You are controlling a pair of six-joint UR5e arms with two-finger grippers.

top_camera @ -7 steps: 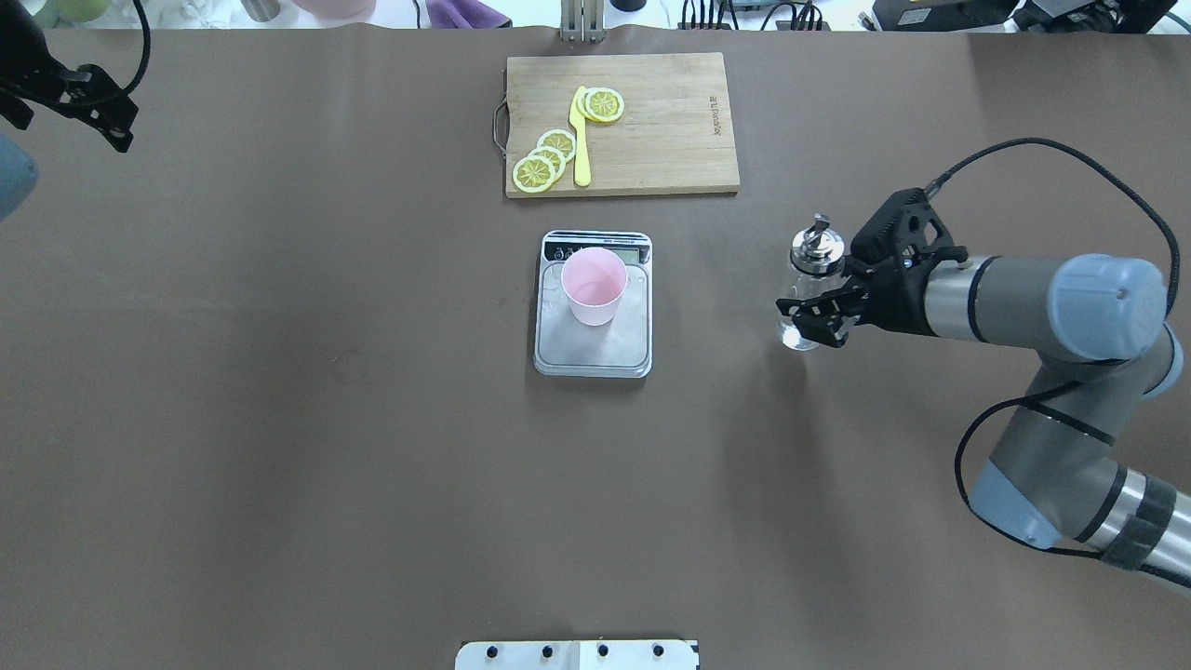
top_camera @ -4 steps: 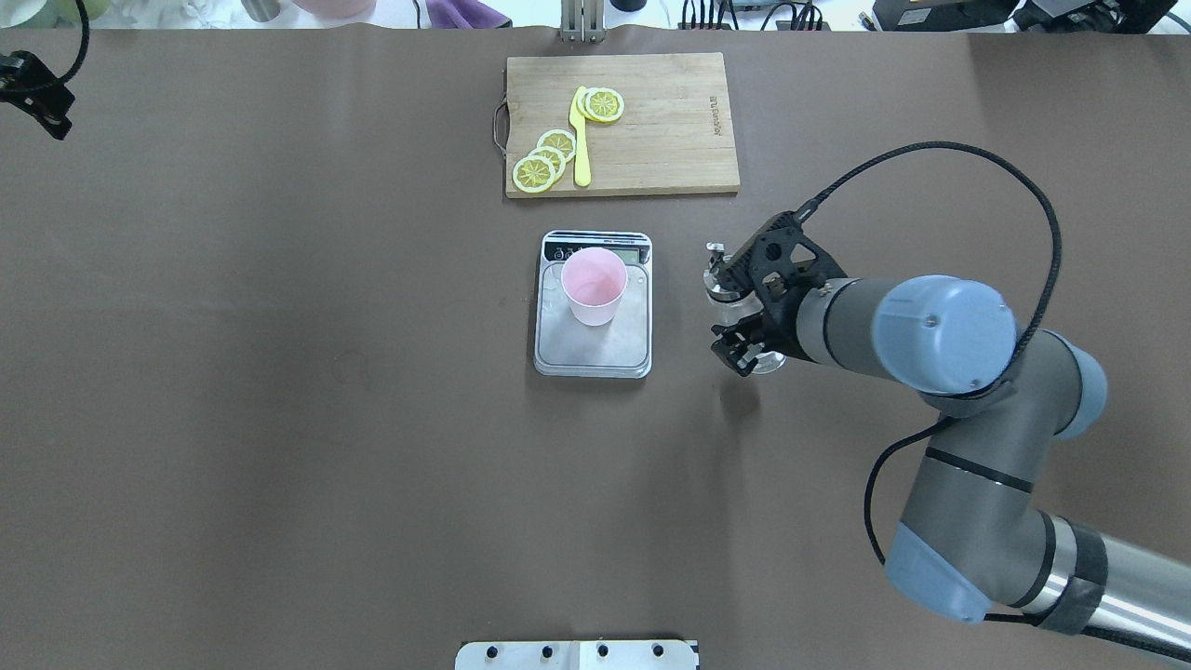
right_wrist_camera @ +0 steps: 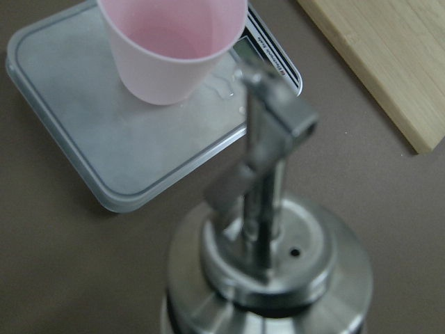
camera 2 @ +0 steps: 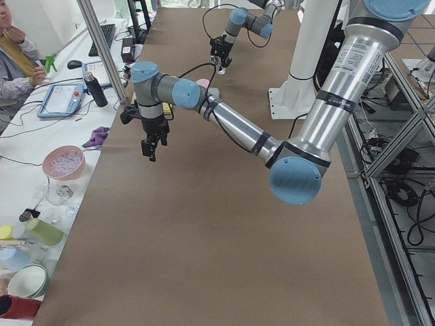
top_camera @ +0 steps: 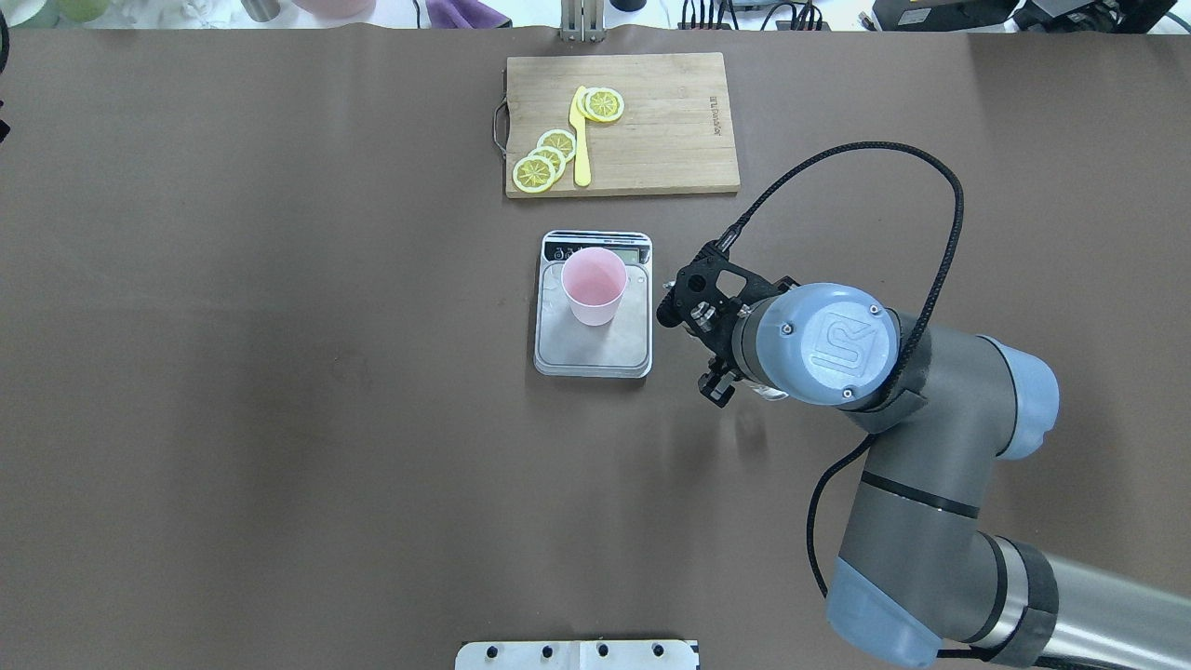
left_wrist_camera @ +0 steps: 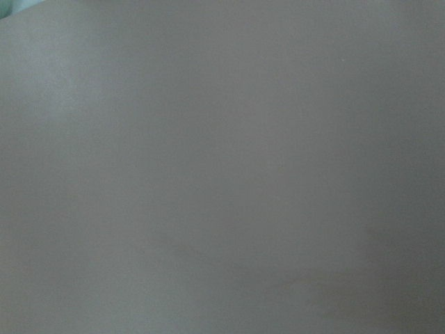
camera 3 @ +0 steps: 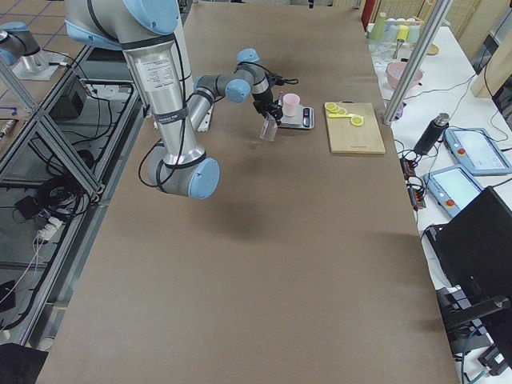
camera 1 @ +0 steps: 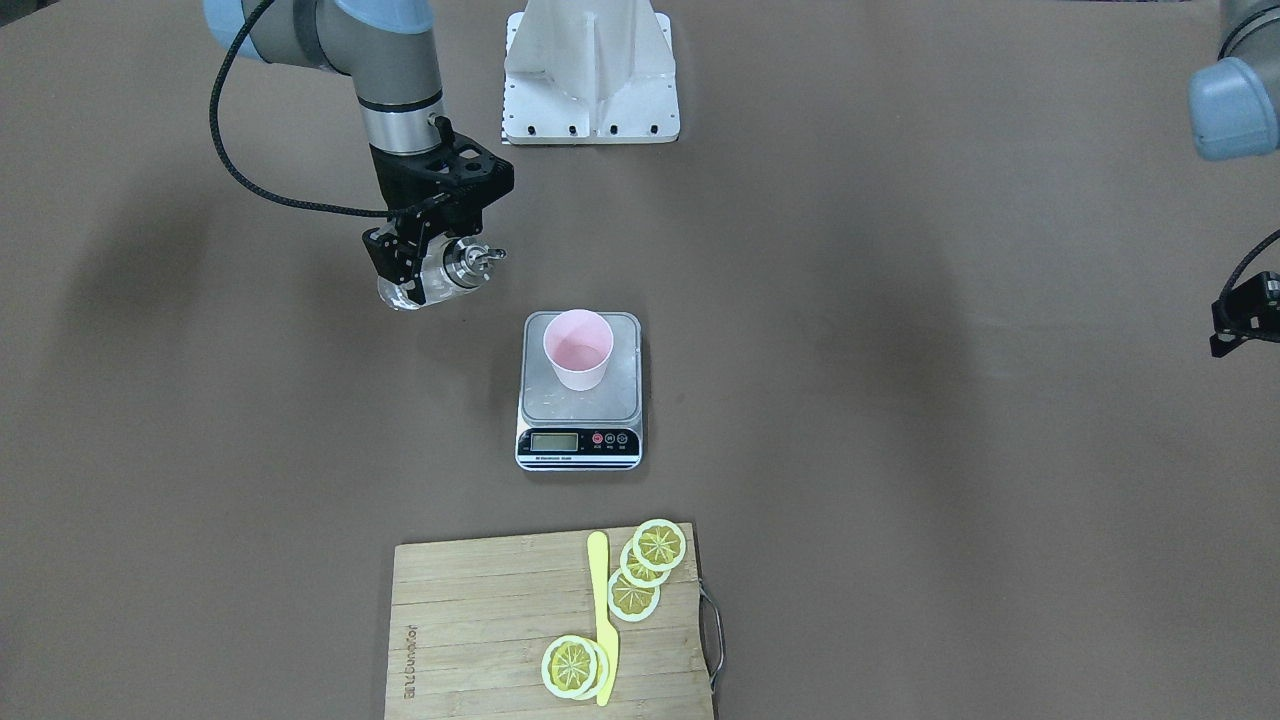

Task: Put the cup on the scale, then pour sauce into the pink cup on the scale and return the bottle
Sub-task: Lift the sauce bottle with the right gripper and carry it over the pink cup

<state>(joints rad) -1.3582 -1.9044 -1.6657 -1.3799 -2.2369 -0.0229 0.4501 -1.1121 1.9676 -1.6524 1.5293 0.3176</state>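
The pink cup (top_camera: pixel 594 284) stands upright on the steel scale (top_camera: pixel 605 352), seen also in the front view as cup (camera 1: pixel 577 350) on scale (camera 1: pixel 622 398). My right gripper (camera 1: pixel 408 272) is shut on the clear glass bottle (camera 1: pixel 460 266), held above the table just beside the scale. The bottle is tilted, its silver spout towards the cup. In the right wrist view the cap (right_wrist_camera: pixel 268 261) is close up, with the cup (right_wrist_camera: pixel 174 52) beyond. The sauce is hard to make out. My left gripper (camera 1: pixel 1238 318) hangs far away at the table's side; its jaws are open.
A bamboo cutting board (top_camera: pixel 661 121) with lemon slices (top_camera: pixel 544 158) and a yellow knife (top_camera: pixel 582 140) lies beyond the scale. The robot's base plate (camera 1: pixel 590 70) is at the near edge. An operator (camera 2: pixel 13 54) sits by a cluttered side table.
My right arm has carried the bottle left, from well right of the scale to just beside it, and tilted it. My left arm has drawn back out of the overhead view.
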